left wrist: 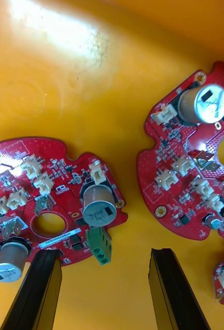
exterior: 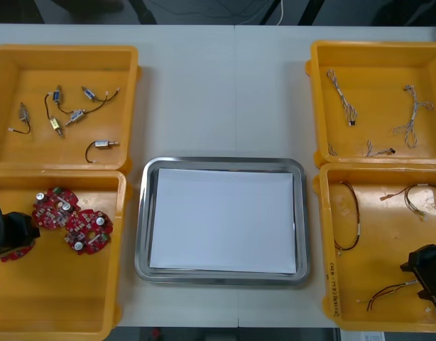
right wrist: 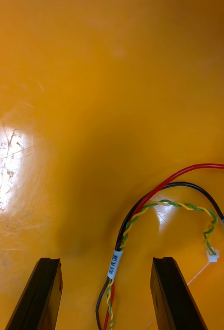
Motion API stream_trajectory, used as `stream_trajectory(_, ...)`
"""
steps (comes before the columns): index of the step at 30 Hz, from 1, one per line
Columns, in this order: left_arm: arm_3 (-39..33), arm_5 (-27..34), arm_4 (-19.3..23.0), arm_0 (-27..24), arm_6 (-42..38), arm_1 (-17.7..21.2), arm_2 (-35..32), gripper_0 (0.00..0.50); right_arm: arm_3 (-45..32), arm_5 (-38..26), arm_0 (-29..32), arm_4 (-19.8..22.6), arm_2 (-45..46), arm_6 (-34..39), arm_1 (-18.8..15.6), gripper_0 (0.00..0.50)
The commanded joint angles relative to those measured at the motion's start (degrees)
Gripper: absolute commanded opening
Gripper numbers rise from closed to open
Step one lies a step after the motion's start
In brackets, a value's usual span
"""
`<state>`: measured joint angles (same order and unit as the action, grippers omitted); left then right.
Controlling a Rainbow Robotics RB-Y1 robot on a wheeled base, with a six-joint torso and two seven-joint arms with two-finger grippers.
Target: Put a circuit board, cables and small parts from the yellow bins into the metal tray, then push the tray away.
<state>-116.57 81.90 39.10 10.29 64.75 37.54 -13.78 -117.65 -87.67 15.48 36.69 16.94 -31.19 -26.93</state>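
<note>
Round red circuit boards (exterior: 55,208) lying flat in the near left yellow bin (exterior: 121,284), two close side by side, a third bit of red just by them under the arm. Right above them, the left gripper (left wrist: 104,255), open wide, with the edge of one board (left wrist: 55,211) and its green plug (left wrist: 99,246) between the black fingers. Not holding anything yet.

Over in the near right bin (exterior: 330,284), the right gripper (right wrist: 106,260), open wide too, low over a cable (right wrist: 142,206) of red, black and twisted yellow-green wire. White tag (right wrist: 114,260) of the cable right in the gap between the fingers, not gripped.

Between the bins, in the middle of the bench (exterior: 218,92), the metal tray (exterior: 141,213), white inside, with no board, cable or part in it. Looks like the very start, just before the first grabs.

Farther off, small metal parts (exterior: 69,117) in the far left bin (exterior: 65,48) and thin twisted cables (exterior: 344,103) in the far right bin (exterior: 378,44).

Could go wrong from here: might pinch only the thin edge of the flat board and let it tip out. Might hit the tall round can (left wrist: 99,209) and twist. Might bump the next board, so close. On the right, might catch one wire only and drop the rest, or snag the loop on the bin wall
</note>
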Motion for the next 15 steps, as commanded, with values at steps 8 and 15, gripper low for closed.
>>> stream_trajectory(8, 2.2, -4.1, -1.4, 1.7, -5.7, -0.7, 1.8, 0.500, 0.8, 2.2, 1.7, 0.2, -1.6, 3.8, 0.5, 0.500)
stream_trajectory(15, 2.2, -4.0, -1.9, 1.7, -5.6, -0.6, 2.4, 0.500, 1.2, 3.0, 1.7, 0.2, -1.9, 3.9, 0.5, 0.500)
